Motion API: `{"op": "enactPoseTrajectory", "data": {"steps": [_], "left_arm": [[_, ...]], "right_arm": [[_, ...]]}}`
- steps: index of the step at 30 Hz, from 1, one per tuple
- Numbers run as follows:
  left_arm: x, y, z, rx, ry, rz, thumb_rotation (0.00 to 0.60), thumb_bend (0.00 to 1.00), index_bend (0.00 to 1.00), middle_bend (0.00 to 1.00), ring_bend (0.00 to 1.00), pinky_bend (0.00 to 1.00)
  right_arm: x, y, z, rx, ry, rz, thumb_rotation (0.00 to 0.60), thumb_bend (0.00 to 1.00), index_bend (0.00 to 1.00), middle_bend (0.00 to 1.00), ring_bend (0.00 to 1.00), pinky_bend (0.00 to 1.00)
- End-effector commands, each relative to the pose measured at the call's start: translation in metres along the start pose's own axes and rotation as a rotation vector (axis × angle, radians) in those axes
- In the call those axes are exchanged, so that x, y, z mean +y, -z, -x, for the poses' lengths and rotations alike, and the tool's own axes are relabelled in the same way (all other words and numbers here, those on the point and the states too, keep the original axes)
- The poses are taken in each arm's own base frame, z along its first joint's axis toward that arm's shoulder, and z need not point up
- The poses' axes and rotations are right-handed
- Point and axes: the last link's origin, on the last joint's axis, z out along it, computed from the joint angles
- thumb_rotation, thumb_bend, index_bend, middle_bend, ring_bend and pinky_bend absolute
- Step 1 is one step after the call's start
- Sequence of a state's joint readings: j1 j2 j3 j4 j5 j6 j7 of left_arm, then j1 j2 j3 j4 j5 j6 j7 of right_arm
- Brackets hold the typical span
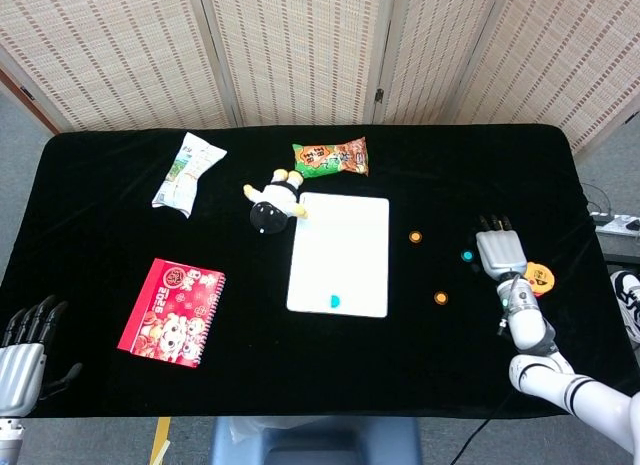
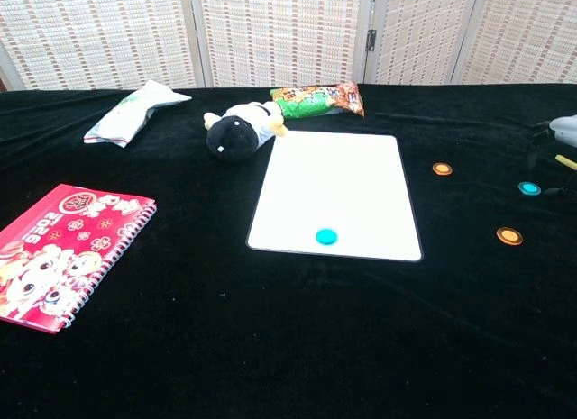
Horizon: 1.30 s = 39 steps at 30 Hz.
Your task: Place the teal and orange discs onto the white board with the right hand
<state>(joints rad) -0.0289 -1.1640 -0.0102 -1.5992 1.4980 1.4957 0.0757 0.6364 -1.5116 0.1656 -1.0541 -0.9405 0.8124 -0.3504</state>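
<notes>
Right robot hand [image 1: 499, 251] is hovering empty, fingers apart, just beside the second teal disc [image 1: 466, 256]; one teal disc [image 1: 334, 301] is already lying on the white board [image 1: 340, 235]. Next move, probably: pinching the teal one, orange discs [image 1: 440, 298] waiting

White board [image 1: 339, 253] lies flat mid-surface, one teal disc [image 1: 334, 301] already on it near its front edge. Off to the right on the black cloth: an orange disc [image 1: 415, 237], a second teal disc [image 1: 466, 256], another orange disc [image 1: 440, 298] nearer the front.
</notes>
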Motion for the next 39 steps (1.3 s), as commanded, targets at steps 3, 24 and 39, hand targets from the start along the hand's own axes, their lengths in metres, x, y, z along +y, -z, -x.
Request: {"op": "enactPoseTrajectory", "data": {"steps": [3,24,39], "left_arm": [[0.000,-0.001,0.000,0.002,0.000,0.001,0.600,0.27,0.00,0.00,0.06,0.00],[-0.003,0.000,0.000,-0.001,-0.004,-0.014,0.600,0.27,0.00,0.00,0.06,0.00],[-0.005,-0.001,0.001,-0.004,-0.005,-0.017,0.600,0.27,0.00,0.00,0.06,0.00]], "right_arm": [[-0.002,-0.006,0.006,-0.015,0.004,0.011,0.600,0.22,0.38,0.08,0.00,0.00],[-0.011,-0.021,0.011,-0.021,0.022,0.018,0.600,0.22,0.44,0.11,0.00,0.00],[-0.013,-0.018,0.008,-0.005,0.011,0.002,0.600,0.25,0.50,0.14,0.00,0.00]]}}
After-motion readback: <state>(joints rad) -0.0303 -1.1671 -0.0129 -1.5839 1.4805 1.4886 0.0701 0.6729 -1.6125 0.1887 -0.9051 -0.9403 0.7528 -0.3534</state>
